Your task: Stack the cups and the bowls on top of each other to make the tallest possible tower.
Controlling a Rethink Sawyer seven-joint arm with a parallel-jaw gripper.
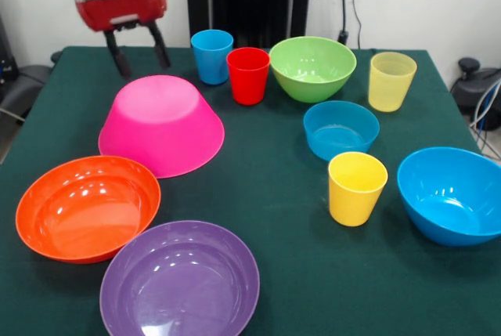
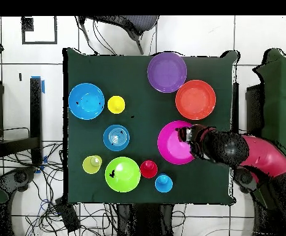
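We see the gripper (image 1: 139,56), jaws open and empty, above the upturned pink bowl (image 1: 162,123), seemingly a tower base, other pieces scattered unstacked on the counter (image 1: 274,187).

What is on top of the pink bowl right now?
Nothing rests on the upturned pink bowl; its flat base is bare. The open tool hangs above it. Whatever may lie under the bowl is covered.

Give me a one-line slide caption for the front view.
Open gripper hovers over the upturned pink bowl; cups and bowls sit unstacked.
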